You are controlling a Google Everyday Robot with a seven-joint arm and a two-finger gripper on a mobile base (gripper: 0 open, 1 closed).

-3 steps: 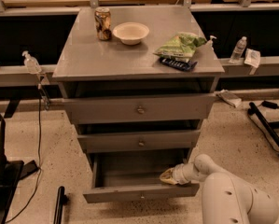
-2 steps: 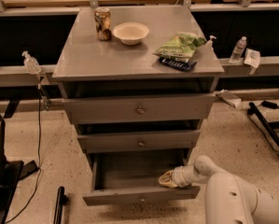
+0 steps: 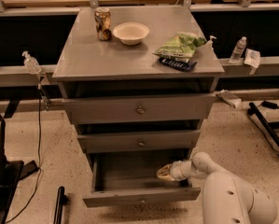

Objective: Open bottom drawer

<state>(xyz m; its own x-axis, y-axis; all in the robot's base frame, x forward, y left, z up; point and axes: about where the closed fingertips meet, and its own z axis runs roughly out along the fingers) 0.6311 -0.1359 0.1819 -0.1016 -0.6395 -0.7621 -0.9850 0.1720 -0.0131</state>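
Note:
The grey three-drawer cabinet (image 3: 139,64) stands in the middle of the camera view. Its bottom drawer (image 3: 141,197) is pulled out toward me, its inside open and bare, its small knob low on the front. The middle drawer (image 3: 140,141) and the top drawer (image 3: 139,108) are pushed in. My gripper (image 3: 164,172) reaches from the white arm (image 3: 223,195) at the lower right into the open bottom drawer, over its right side, just behind the front panel.
On the cabinet top are a can (image 3: 102,24), a white bowl (image 3: 130,32), a green chip bag (image 3: 180,45) and a dark flat object (image 3: 177,63). Bottles stand on side ledges (image 3: 31,62) (image 3: 238,49). Black stands and cables lie on the floor left and right.
The gripper has shifted slightly left and up inside the drawer. The bottom drawer's front sits a little further out toward me.

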